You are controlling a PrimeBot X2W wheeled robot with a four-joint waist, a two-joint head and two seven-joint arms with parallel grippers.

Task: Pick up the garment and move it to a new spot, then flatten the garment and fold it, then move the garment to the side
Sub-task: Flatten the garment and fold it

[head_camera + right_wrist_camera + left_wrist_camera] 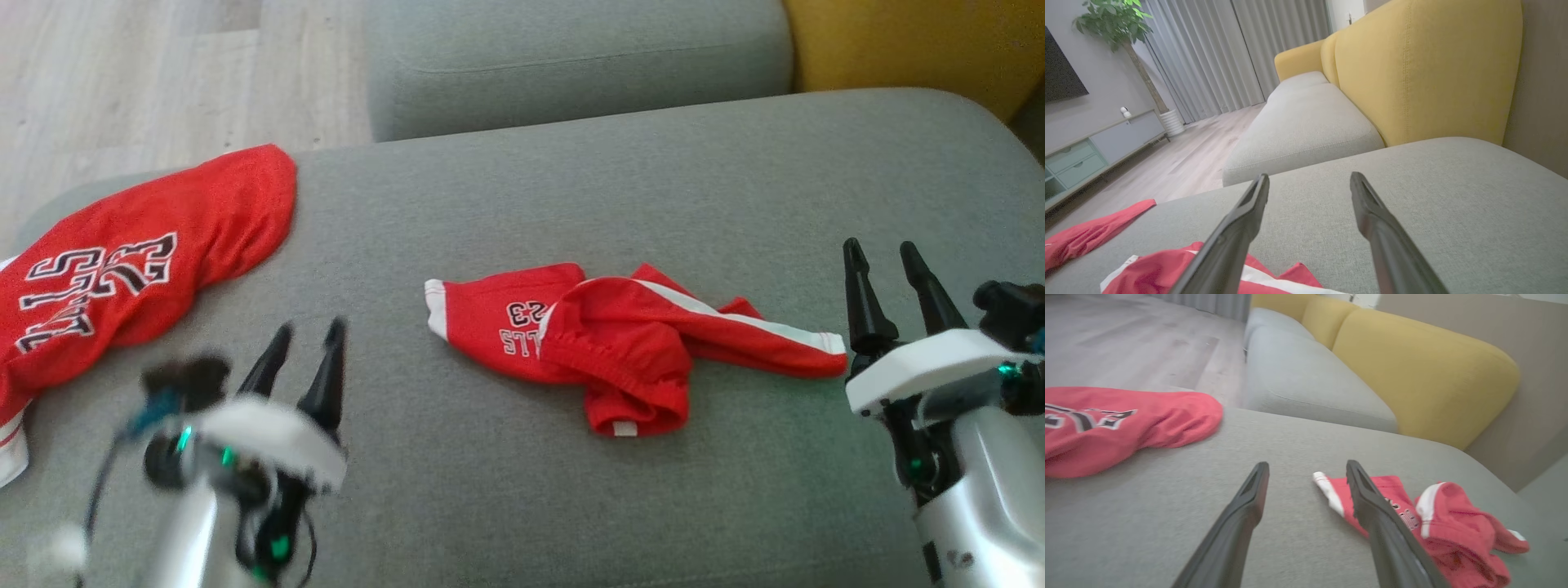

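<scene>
Head view: crumpled red shorts [620,343] lie mid-cushion on a grey sofa seat [522,204]. Their long axis runs across the view, with one white-trimmed leg hem pointing left, a white-striped leg pointing right and the waistband turned towards the robot. The left gripper [309,339], blurred, sits well left of the shorts with its fingers a little apart and empty. The right gripper [886,257] stands just beside the right leg end, fingers parted, holding nothing. A red jersey [147,253] lies at the seat's left edge.

Left wrist view: the open fingers frame bare grey fabric. The shorts lie at lower right, partly behind one finger, with the white hem nearest the fingertips, below a yellow backrest [1425,375].

Right wrist view: the parted fingers hold nothing, and the shorts' striped end lies at the bottom left.
</scene>
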